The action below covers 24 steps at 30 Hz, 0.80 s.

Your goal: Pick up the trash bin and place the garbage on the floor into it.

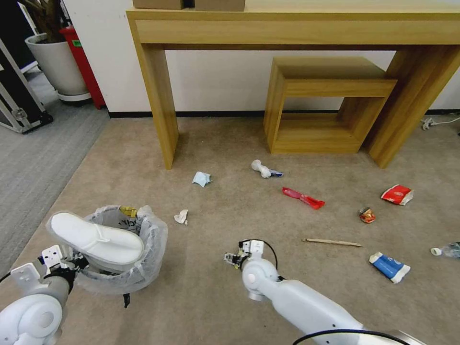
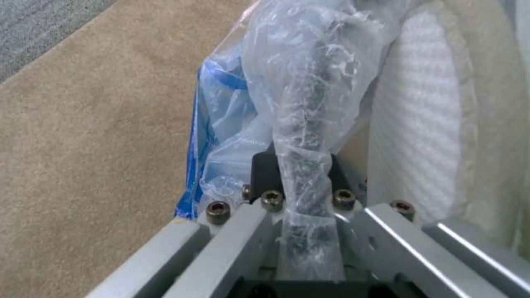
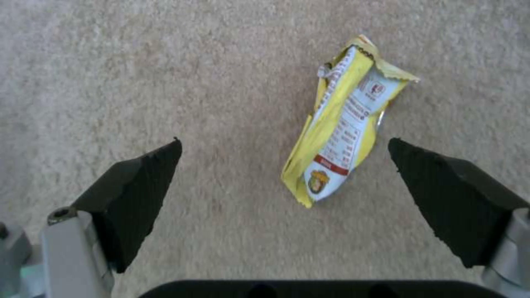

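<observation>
The trash bin (image 1: 143, 258), lined with a crinkly white bag, stands at the lower left with a white slipper (image 1: 96, 239) lying across its top. My left gripper (image 1: 75, 263) is shut on the bag-covered rim (image 2: 304, 136). My right gripper (image 1: 235, 258) points down at the carpet, open, with a yellow wrapper (image 3: 342, 132) lying between its fingers (image 3: 138, 194). More garbage is scattered on the floor: crumpled paper (image 1: 181, 216), a red wrapper (image 1: 303, 197), a wooden stick (image 1: 331, 242), a blue-white carton (image 1: 389, 266) and a bottle (image 1: 445, 249).
A wooden console table (image 1: 153, 96) stands against the wall with a low wooden stool (image 1: 326, 105) beneath it. A potted plant (image 1: 55, 62) and a black case (image 1: 17, 103) are at the far left. A cable (image 1: 431, 122) lies at the right.
</observation>
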Motion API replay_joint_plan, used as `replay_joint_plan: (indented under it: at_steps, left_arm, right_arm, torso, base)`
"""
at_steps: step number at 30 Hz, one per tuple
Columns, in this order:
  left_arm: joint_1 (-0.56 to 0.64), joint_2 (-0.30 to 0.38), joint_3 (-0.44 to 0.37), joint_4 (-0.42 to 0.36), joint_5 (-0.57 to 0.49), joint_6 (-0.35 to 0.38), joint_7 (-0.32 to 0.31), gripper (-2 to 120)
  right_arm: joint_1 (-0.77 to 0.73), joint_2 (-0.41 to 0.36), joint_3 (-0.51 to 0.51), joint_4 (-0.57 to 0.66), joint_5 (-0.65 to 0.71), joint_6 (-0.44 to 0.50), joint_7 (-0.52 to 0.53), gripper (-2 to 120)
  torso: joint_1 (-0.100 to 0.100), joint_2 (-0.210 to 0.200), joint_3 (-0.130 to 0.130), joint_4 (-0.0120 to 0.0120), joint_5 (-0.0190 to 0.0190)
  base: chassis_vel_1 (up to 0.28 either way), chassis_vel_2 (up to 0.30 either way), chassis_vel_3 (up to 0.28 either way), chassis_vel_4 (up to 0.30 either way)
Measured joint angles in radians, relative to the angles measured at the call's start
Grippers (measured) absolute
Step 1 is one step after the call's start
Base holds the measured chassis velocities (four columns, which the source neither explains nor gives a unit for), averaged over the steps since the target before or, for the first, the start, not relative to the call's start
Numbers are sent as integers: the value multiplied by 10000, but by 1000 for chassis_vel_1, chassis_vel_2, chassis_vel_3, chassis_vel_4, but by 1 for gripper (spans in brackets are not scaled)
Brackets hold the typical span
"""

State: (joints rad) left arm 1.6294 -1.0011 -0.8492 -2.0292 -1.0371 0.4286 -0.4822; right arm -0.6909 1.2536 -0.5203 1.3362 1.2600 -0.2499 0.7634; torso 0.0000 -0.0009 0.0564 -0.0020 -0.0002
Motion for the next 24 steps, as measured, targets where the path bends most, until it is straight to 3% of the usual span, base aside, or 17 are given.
replay_joint_plan:
  at_steps: [24]
  left_arm:
    - [23,-10,89,-58,12,-19,10,0]
  right_arm:
    - [50,258,76,-1105,-696,325,-620,78]
  torso:
    - [0,0,0,-1,2]
  base:
    - [0,0,0,0]
